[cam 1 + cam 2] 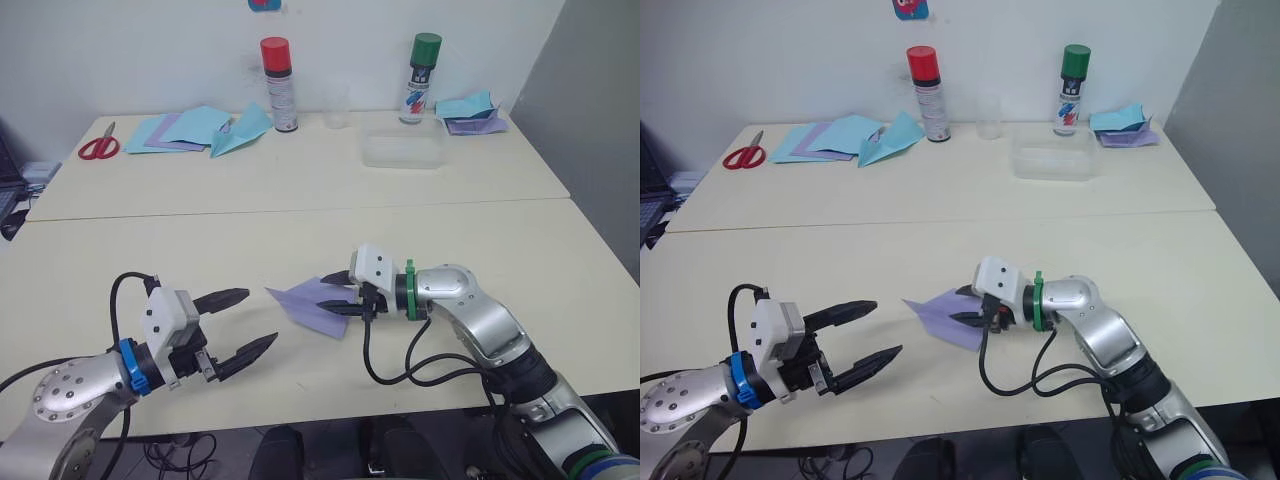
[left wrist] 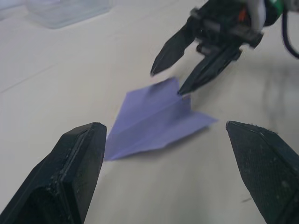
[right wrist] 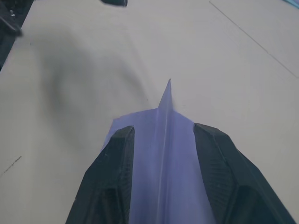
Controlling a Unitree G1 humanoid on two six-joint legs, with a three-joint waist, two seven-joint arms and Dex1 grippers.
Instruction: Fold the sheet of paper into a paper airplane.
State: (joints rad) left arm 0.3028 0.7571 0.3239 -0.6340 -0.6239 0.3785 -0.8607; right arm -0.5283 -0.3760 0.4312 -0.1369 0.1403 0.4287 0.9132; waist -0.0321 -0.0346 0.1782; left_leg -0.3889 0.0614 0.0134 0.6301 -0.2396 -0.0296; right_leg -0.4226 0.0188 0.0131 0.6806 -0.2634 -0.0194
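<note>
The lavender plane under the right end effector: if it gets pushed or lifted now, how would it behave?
The plane looks thin and folded flat, so it is probably very light and would slide on the smooth table if nudged. Its creases likely stiffen the spine, though the wings may flex. The right end effector straddles its tail, open; a one-sided push would probably spin it.

Right gripper (image 1: 340, 294) covers the paper airplane's (image 1: 305, 304) tail.

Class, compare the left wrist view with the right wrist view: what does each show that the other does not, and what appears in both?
Left wrist view alone: the right gripper, open, at the tail of the paper airplane, and a clear plastic container behind. Right wrist view alone: the plane's raised centre fold running between that gripper's fingers. Both: the lavender plane on the cream table.
</note>
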